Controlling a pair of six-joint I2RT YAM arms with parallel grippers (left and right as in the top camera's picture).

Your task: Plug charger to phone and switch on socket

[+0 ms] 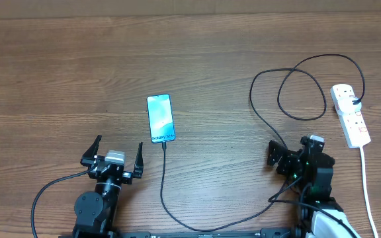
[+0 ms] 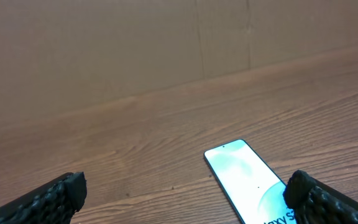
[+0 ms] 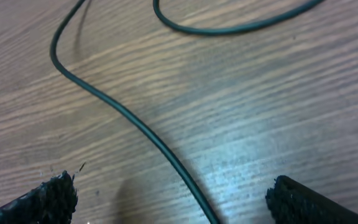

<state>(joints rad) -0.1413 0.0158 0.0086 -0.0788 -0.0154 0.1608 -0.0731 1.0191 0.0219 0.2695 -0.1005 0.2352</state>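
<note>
**Both jaws wide and empty; cable end at the phone's near edge**

Overhead: the phone [image 1: 161, 119] lies flat on the wood-grain bench [image 1: 58, 66], screen lit blue. It sits just beyond the left gripper [image 1: 118, 147] and slightly to its right, not touching it. The jaws there are spread wide and hold nothing. The charger [image 1: 165, 178], a thin black cable, meets the phone's near short edge. It runs toward the robot, sweeps right along the bench edge, passes the right gripper [image 1: 290, 147] and loops on to the socket [image 1: 350, 116]. Whether the tip is fully seated in the phone is too small to tell. The socket is a white oblong strip at the far right, well apart from both grippers. A black plug [image 1: 356, 101] sits in it and a white cord [image 1: 366, 185] trails from it. The switch position cannot be read.

Left wrist: the phone's glossy top end lies between the two ribbed black fingers [image 2: 58, 196], ahead of them and nearer the right one.

Right wrist: the jaws are wide and empty. The smooth round cable crosses the bench diagonally between the knurled fingers [image 3: 48, 199], and a second loop curves beyond.
</note>
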